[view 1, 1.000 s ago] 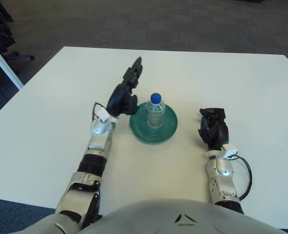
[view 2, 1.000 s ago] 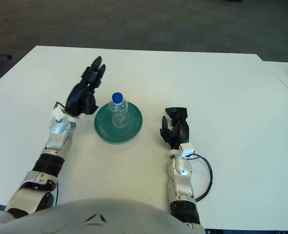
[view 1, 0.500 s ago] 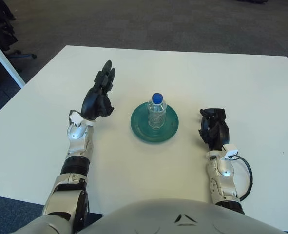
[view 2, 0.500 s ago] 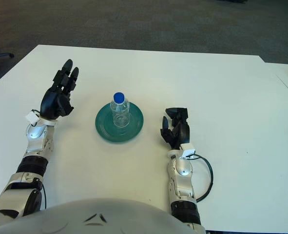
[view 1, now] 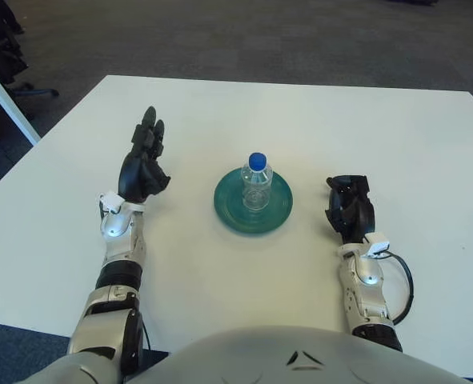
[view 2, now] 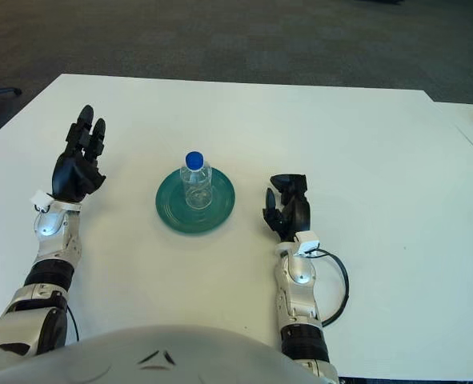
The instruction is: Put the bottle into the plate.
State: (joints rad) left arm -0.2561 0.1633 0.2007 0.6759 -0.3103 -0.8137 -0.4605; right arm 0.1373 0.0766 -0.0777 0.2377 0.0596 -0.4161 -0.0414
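1. White table (view 1: 316, 120) fills most of the frame, dark carpet above.
2. Clear bottle (view 1: 255, 182) (blue cap) stands upright in the green plate (view 1: 230, 210) at centre.
3. Left hand (view 1: 142, 160) at centre left, fingers extended, holds nothing.
4. Right hand (view 1: 349, 208) at centre right, fingers loosely curled, empty.

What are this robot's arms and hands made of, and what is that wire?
Both arms are silver-grey metal segments with black joint rings. The left hand and right hand are black, with chunky jointed fingers. White tags sit at each wrist; a black cable loops beside the right forearm.
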